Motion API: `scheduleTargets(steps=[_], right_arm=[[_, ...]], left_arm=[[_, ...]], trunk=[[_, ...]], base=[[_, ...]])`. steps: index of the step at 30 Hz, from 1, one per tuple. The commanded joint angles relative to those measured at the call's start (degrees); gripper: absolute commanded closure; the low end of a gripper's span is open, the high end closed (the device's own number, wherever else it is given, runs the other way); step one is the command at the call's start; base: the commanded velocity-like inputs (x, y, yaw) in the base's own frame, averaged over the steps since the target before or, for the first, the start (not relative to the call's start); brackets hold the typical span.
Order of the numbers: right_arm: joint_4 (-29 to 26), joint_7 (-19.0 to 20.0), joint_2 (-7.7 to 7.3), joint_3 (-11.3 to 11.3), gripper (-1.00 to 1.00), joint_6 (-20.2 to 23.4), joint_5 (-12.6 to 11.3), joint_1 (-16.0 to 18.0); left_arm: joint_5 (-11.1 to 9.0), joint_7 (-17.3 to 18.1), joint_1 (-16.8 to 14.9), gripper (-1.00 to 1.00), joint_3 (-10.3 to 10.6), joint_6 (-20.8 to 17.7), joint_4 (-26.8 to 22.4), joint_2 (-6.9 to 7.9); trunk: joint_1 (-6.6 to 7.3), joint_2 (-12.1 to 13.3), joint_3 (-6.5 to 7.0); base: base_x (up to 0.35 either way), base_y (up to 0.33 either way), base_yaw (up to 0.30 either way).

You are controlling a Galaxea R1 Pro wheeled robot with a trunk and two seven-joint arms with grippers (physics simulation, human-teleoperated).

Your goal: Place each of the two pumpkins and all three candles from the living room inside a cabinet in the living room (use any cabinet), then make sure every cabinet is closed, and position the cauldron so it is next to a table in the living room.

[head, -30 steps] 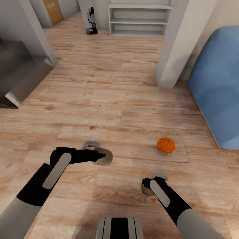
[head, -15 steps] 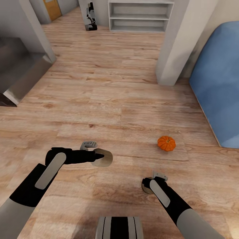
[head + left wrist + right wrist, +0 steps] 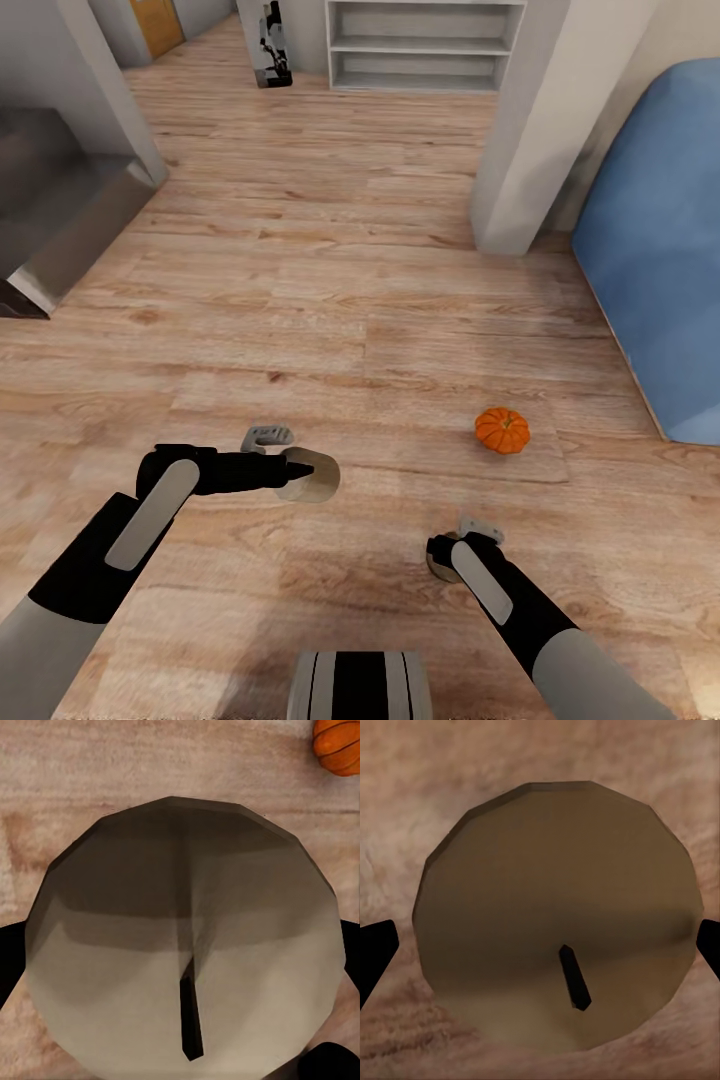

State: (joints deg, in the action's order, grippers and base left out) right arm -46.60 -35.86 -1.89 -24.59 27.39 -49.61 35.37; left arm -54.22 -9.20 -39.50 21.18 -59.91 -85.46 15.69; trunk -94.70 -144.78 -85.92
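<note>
Each gripper is holding a candle: the left gripper is gripping one candle, the right gripper another candle. A pumpkin is sitting on the floor nearby. Little has moved since a moment ago, so no cabinet is near yet.

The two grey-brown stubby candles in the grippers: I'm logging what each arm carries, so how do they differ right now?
In the head view the left gripper's grey-brown stubby candle is in plain sight ahead of the arm, while the right gripper's candle is mostly hidden behind its wrist. The left candle looks paler and greyer in its wrist view; the right candle looks browner. Both are faceted, dark-wicked cylinders between black fingers.
</note>
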Motion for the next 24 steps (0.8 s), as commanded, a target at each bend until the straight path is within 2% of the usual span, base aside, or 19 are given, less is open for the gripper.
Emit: scheduleTargets(steps=[1,20,24], right_arm=[[-0.1,-0.5,-0.09,-0.3,-1.00,0.1,-0.4,0.0],[-0.1,-0.4,-0.10,-0.3,-1.00,0.1,-0.4,0.0],[0.0,-0.4,-0.13,-0.3,-1.00,0.1,-0.4,0.0]], left_arm=[[-0.7,-0.6,0.0,1.00,0.1,-0.1,-0.1,0.04],[-0.7,-0.6,0.0,1.00,0.2,-0.1,-0.1,0.04],[-0.7,-0.6,0.0,1.00,0.2,-0.1,-0.1,0.04]], trunk=[[-0.01,0.0,-0.27],[-0.04,0.0,-0.49],[-0.11,-0.1,-1.15]], base=[[0.000,0.000,0.000],[0.000,0.000,0.000],[0.000,0.000,0.000]])
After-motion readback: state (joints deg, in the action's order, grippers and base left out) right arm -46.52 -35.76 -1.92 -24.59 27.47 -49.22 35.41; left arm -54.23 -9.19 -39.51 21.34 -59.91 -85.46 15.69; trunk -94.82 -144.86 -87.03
